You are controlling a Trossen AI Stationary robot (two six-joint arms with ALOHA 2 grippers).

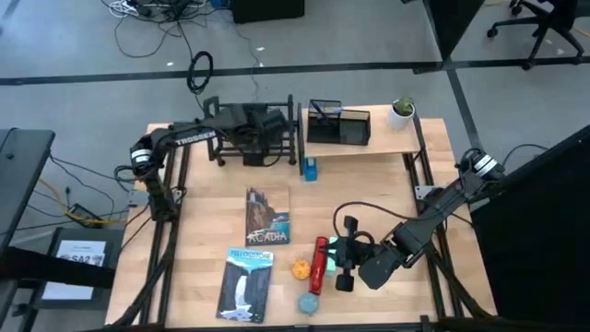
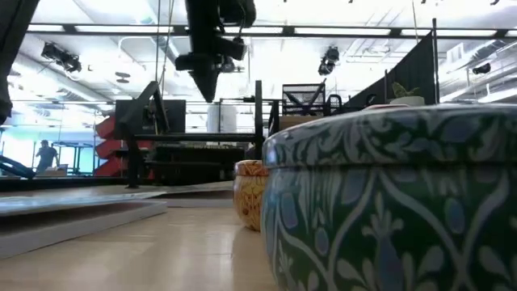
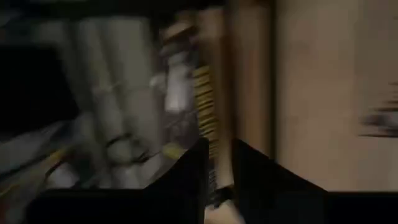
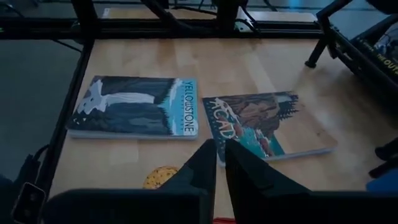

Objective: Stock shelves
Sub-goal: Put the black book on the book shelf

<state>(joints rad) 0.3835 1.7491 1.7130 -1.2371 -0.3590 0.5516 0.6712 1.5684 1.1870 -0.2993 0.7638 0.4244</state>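
**Two arms over a table of books and shelves**

You are looking down on a light wooden table (image 1: 194, 231) with two shelf units along its far edge. The black metal-tube rack (image 1: 253, 129) stands just left of centre, with thin dark bars and upright posts. The wooden plank shelf (image 1: 392, 143) sits just to its right, a pale board on thin black legs. On the plank rest a black mesh organizer (image 1: 339, 124) and a small potted plant (image 1: 401, 111) in a white pot.

Two books lie flat on the table. One cover reads "ACADIA" (image 1: 267, 217); the other, nearer the front edge, reads "YELLOWSTONE" (image 1: 247, 283). A third book shows in the right wrist view on the rack, with "THE OUT" (image 4: 376, 46) readable.

Your left arm carries the word "TROSSEN" on its link. Your left gripper (image 1: 267, 129) reaches over the black rack; its fingers (image 3: 186, 180) stand close together, with only a thin gap.

Your right gripper (image 1: 339, 258) hovers near the front right of the table, its fingers (image 4: 202, 165) nearly pressed together, holding nothing. Below it lie a red object (image 1: 320, 265), a small orange jar (image 1: 300, 269) and a blue-green patterned container (image 1: 309, 303). A small blue box (image 1: 311, 169) stands in front of the shelves.
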